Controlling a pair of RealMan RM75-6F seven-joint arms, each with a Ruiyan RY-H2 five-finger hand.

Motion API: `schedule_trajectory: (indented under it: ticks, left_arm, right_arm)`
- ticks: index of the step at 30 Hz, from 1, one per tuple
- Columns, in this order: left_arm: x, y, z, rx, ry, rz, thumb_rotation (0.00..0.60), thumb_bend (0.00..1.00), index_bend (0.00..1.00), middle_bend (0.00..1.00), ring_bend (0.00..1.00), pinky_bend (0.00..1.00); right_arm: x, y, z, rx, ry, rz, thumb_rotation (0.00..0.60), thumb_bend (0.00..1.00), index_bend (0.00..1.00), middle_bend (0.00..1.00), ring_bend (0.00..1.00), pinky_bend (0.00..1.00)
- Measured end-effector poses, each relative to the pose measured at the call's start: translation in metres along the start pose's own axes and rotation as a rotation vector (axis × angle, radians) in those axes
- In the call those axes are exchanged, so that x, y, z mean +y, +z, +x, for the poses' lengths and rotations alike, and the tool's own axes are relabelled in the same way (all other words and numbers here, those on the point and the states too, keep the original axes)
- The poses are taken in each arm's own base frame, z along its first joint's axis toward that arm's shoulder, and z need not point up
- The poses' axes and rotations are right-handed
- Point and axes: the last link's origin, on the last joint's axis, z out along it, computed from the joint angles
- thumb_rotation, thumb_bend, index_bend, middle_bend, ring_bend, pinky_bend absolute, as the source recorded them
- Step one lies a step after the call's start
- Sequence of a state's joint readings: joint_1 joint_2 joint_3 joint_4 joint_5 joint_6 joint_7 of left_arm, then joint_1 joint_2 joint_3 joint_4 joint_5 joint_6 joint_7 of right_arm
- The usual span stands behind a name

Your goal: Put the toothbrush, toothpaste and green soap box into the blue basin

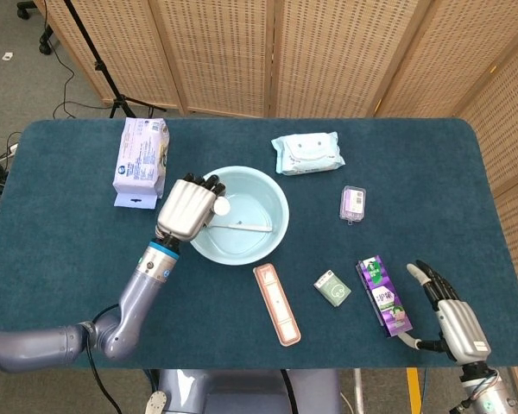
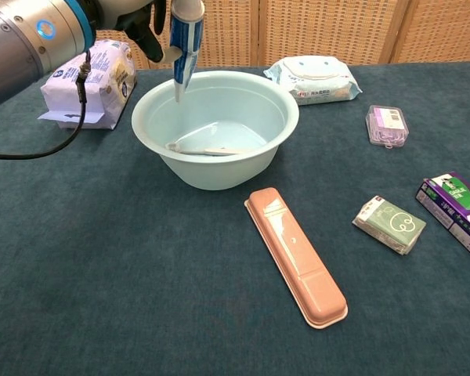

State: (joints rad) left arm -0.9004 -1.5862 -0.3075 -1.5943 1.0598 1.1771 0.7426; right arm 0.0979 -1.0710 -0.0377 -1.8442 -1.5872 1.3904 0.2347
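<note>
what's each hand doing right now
Left hand: holding the toothpaste over the blue basin.
Right hand: open, holding nothing.

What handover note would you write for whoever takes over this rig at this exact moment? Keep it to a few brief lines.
Left hand holds the toothpaste upright, tip down over the left side of the blue basin.
Right hand holds nothing, fingers apart, beside the purple box at the table's near right edge.
Done: toothbrush lies in the basin.
Left: release the toothpaste into the basin, then move the green soap box, lying on the table right of the pink case, into it.
</note>
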Motion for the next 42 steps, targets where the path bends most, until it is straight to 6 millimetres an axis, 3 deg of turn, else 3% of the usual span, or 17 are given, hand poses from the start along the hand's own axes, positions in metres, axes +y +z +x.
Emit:
schedule_trajectory:
  ticks: [8,11,13,17,22,29,35,38,42]
  left_arm:
    - [0.016,0.006,-0.015,-0.007,0.001,-0.015,0.6,0.42,0.73,0.38,0.5,0.46]
    - [0.019,0.007,-0.018,-0.011,-0.01,-0.021,0.6,0.38,0.57,0.24,0.35,0.4]
    - [0.02,0.007,-0.019,-0.023,-0.015,-0.023,0.6,0.34,0.42,0.08,0.16,0.26]
    - [0.019,0.007,-0.021,-0.05,-0.019,-0.017,0.6,0.29,0.26,0.0,0.02,0.12]
    - [0.013,0.006,-0.022,-0.061,-0.031,0.001,0.6,0.23,0.2,0.0,0.0,0.05]
    - [-0.01,-0.003,-0.015,-0.085,-0.067,0.051,0.6,0.21,0.19,0.0,0.0,0.02]
    - [-0.036,-0.036,-0.006,-0.139,-0.138,0.077,0.6,0.21,0.19,0.0,0.0,0.02]
    - [-0.058,-0.066,0.001,-0.185,-0.161,0.104,0.6,0.23,0.23,0.0,0.0,0.02]
    - [-0.091,-0.125,0.0,-0.259,-0.162,0.164,0.6,0.24,0.28,0.0,0.0,0.02]
  right_arm:
    - [0.002,0.0,0.003,0.005,0.008,-0.006,0.6,0.05,0.05,0.0,0.0,0.08]
    - [0.003,0.001,0.003,0.004,0.007,-0.007,0.6,0.05,0.05,0.0,0.0,0.08]
    - [0.003,0.001,0.002,0.002,0.007,-0.009,0.6,0.05,0.05,0.0,0.0,0.08]
    - [0.003,0.002,0.001,-0.004,0.004,-0.012,0.6,0.05,0.05,0.0,0.0,0.08]
    - [0.003,0.002,0.0,-0.005,-0.001,-0.012,0.6,0.05,0.05,0.0,0.0,0.08]
    - [0.003,0.002,-0.002,-0.012,-0.013,-0.013,0.6,0.05,0.05,0.0,0.0,0.08]
    - [0.004,0.003,-0.006,-0.027,-0.038,-0.022,0.6,0.05,0.05,0.0,0.0,0.08]
    - [0.004,0.003,-0.009,-0.036,-0.059,-0.033,0.6,0.05,0.05,0.0,0.0,0.08]
    - [0.003,0.004,-0.015,-0.047,-0.094,-0.046,0.6,0.05,0.05,0.0,0.0,0.08]
